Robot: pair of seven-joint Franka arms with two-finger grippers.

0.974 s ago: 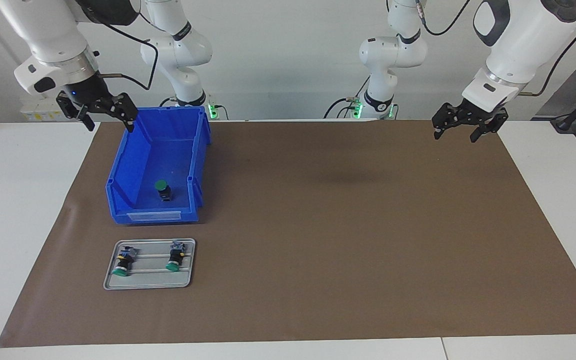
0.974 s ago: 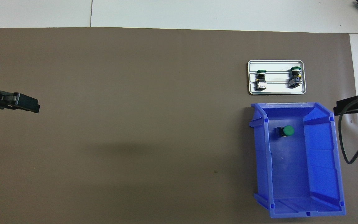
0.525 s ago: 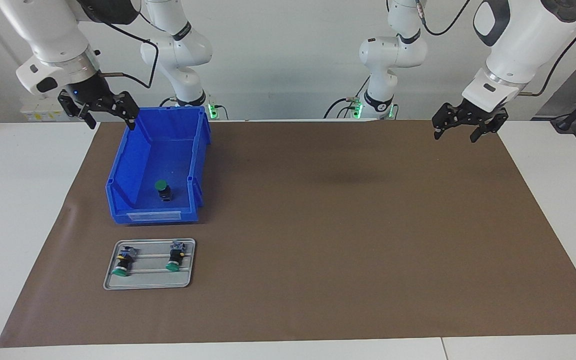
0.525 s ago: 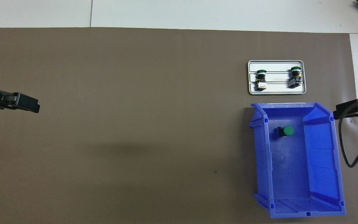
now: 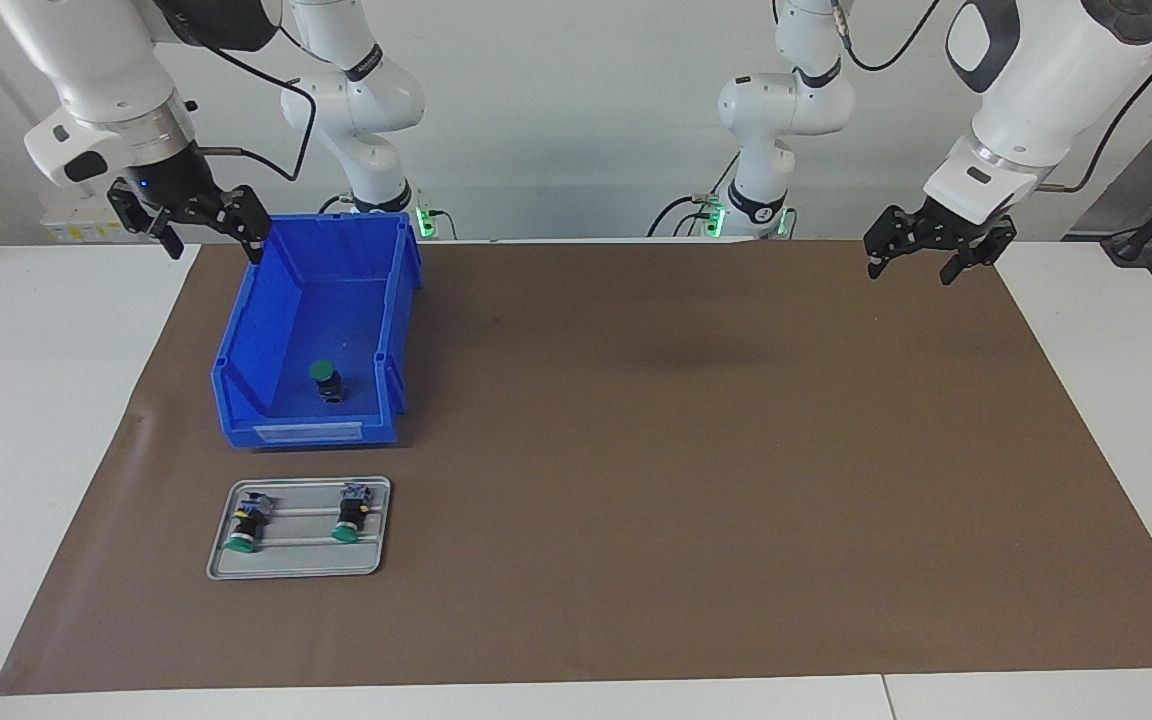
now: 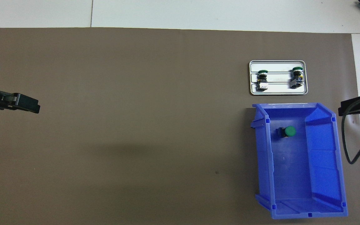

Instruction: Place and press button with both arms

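Facing view: right tool (image 5: 204, 226) hangs spread over the blue plastic bin's (image 5: 236, 345) rim, the green-capped black push-button (image 5: 325, 380) well below inside it; a careless descent could clip the wall. Left tool (image 5: 935, 254) waits spread over the brown-matted counter (image 5: 686, 480)

Two white jointed arms (image 5: 1036, 90) had grey-black joint covers, silver wrist rings, black looping cables and black jaws.
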